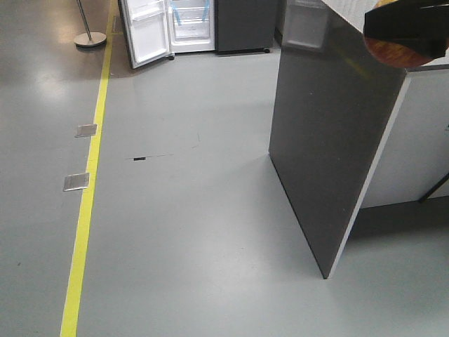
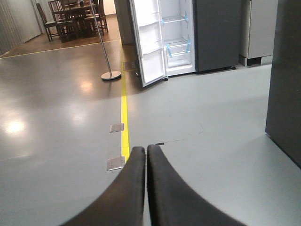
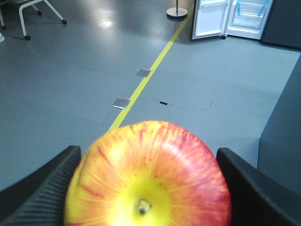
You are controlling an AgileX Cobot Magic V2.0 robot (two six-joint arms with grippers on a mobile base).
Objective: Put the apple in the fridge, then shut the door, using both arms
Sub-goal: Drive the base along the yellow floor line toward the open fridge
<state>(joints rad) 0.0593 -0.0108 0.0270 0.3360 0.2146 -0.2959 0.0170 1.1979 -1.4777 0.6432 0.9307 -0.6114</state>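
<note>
The red and yellow apple (image 3: pixel 150 174) fills the bottom of the right wrist view, stem end towards the camera. My right gripper (image 3: pixel 148 153) is shut on it, one black finger on each side. Gripper (image 1: pixel 407 24) and apple (image 1: pixel 389 53) also show at the top right of the front view. The fridge (image 1: pixel 191 24) stands far across the floor, white inside with blue tape strips, and its door (image 1: pixel 147 31) is swung open to the left. My left gripper (image 2: pixel 146 151) is shut and empty above the floor, pointing towards the fridge (image 2: pixel 181 37) and door (image 2: pixel 150 42).
A tall dark grey cabinet side (image 1: pixel 330 140) stands close on the right. A yellow floor line (image 1: pixel 88 189) runs towards the fridge, with two metal floor plates (image 1: pixel 76 182) beside it. A stanchion post (image 2: pixel 110 74) stands left of the door. Chairs and a table sit far back left.
</note>
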